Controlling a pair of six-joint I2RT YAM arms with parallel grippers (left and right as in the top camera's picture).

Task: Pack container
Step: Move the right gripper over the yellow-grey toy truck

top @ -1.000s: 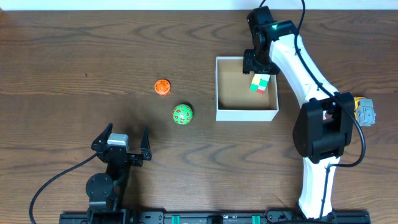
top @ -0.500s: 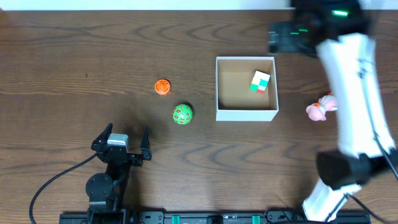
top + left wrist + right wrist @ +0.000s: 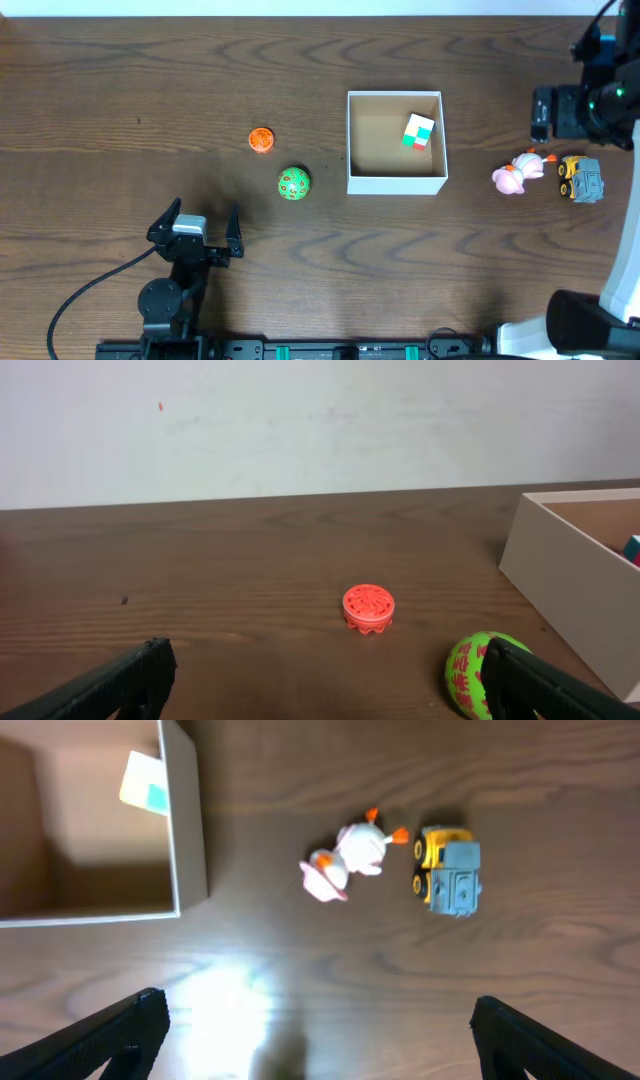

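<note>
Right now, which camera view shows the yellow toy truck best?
The right wrist view: the yellow toy truck appears large and whole. Overhead shows it small near the right edge. The left wrist view misses it.

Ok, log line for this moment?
container: cube inside | right gripper: open, empty, near pink toy, truck | left gripper: open, empty | loose: orange disc, green ball

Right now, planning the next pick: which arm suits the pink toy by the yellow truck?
Right. The right end effector, open, hovers beside the pink toy; the left end effector sits beyond the container, near the green ball.
</note>
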